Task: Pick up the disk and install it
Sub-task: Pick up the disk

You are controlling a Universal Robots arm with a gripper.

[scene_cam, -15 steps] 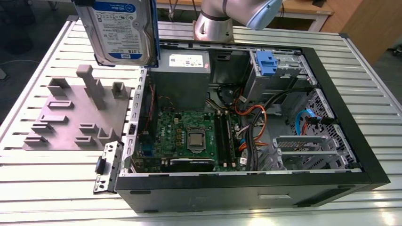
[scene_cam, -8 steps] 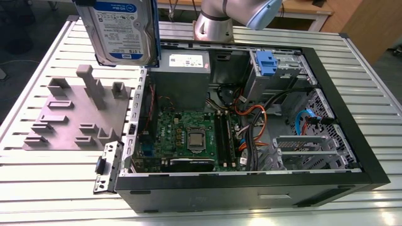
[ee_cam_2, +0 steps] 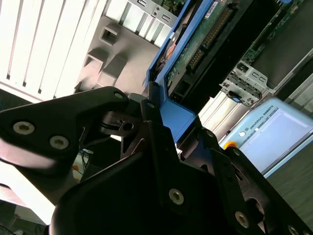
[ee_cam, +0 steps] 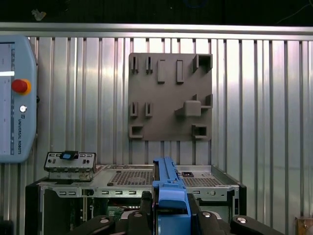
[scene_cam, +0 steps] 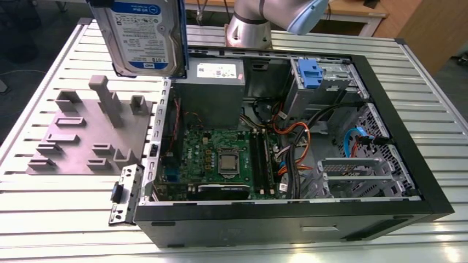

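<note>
Disk (scene_cam: 142, 35) is off the table and in the air, clamped in the gripper.

Biggest thing first: the slatted metal table (scene_cam: 58, 219) carries everything. On it lies the open computer case (scene_cam: 292, 224), side panel off, with the motherboard, cables and drive cage all on show. Inside, at the far end, there's the grey metal box (scene_cam: 212, 93) with a small white sticker. Next to that, towards the exterior view's right, is the drive cage (scene_cam: 310, 74) with a blue latch on it. The arm's silver base (scene_cam: 249, 30) stands just behind the case.

On the exterior view's left, just beside the case, sits the grey slotted tray (scene_cam: 80, 137) with its upright posts. I can't see anything standing in its slots. In the first wrist view it lies flat on the slats (ee_cam: 171, 98), beyond the case wall. The teach pendant (ee_cam: 14, 98) lies on the table off to one side.

Disk again: in the exterior view it hangs upright, label facing the camera, above the strip where the tray meets the case. The second wrist view shows its green circuit-board side (ee_cam_2: 195, 54) and the blue frame around it.

Gripper (ee_cam_2: 177, 125) is closed on the disk, black fingers (ee_cam: 145, 201) pinching the blue frame from both sides. That shows in both wrist views.

Smallest bit: a little metal bracket (scene_cam: 124, 192) sticks out over the table, attached to the case's near corner.
</note>
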